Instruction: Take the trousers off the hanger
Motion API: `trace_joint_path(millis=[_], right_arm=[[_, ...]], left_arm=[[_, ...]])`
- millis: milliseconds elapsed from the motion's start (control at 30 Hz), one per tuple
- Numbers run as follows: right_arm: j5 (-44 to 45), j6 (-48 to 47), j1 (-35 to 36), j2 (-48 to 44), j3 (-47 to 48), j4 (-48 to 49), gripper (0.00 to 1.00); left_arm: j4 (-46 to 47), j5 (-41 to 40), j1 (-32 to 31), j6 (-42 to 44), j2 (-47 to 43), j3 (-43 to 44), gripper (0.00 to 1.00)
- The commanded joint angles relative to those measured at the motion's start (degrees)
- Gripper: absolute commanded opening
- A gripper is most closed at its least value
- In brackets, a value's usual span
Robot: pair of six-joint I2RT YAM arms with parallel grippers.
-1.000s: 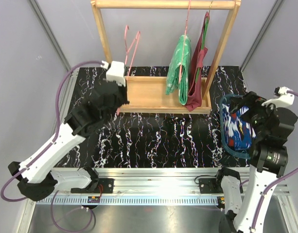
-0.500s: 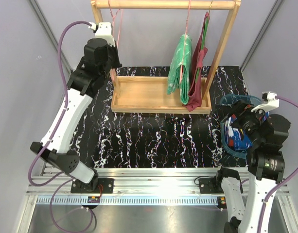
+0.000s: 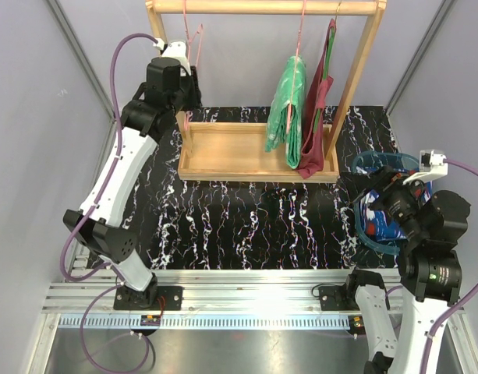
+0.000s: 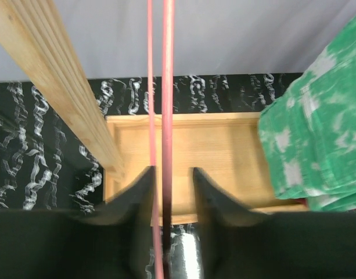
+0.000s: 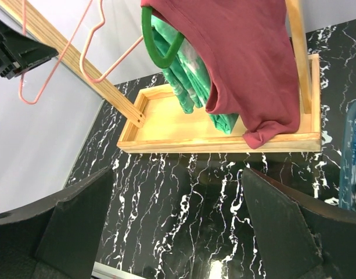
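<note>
The green trousers (image 3: 289,109) (image 4: 317,145) (image 5: 183,81) hang folded over a hanger on the right half of the wooden rack's rail (image 3: 262,7). The dark blue trousers (image 3: 375,220) (image 5: 355,163) lie in a teal basket (image 3: 371,162) at the table's right. An empty pink hanger (image 3: 193,47) (image 4: 168,87) (image 5: 56,58) hangs at the rail's left end. My left gripper (image 3: 189,87) (image 4: 173,174) is open around its wires, with a gap beside the right finger. My right gripper (image 3: 381,193) (image 5: 178,186) is wide open and empty above the table, next to the basket.
A maroon sleeveless top (image 3: 316,117) (image 5: 247,64) hangs right of the green trousers, its hem resting on the rack's wooden base tray (image 3: 223,152) (image 5: 166,125). The rack's left post (image 4: 56,87) stands close to my left gripper. Black marbled tabletop (image 3: 254,226) lies in front.
My left arm moved forward to the rail's left end with the pink hanger, and its jaws have opened. My right arm moved left across the basket.
</note>
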Motion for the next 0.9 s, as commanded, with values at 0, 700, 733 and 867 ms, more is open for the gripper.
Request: trace_joint_path(millis=[0,700,733,867], right_arm=[[1.8,-1.8,0.9,-0.1,2.7,-1.2,0.99],[2.3,8.0,1.9,-3.1,2.2,-3.5,0.99],[1.0,8.0,1.9,-3.3,1.7,-3.5,1.0],[-0.2,7.8,2.0,-4.1,-0.1,-4.5,0.99]], left_arm=[[1.6,3.4,0.2,-1.6,-4.3,-0.5,0.53],[1.9,-9.1,-27.5,-0.2,-4.2,10.3,0.99],[1.0,-10.1,-28.2,0.4,-2.0,12.7,0.99],[-1.2,-10.4,-29.6,2.0,7.4,24.0,0.97]])
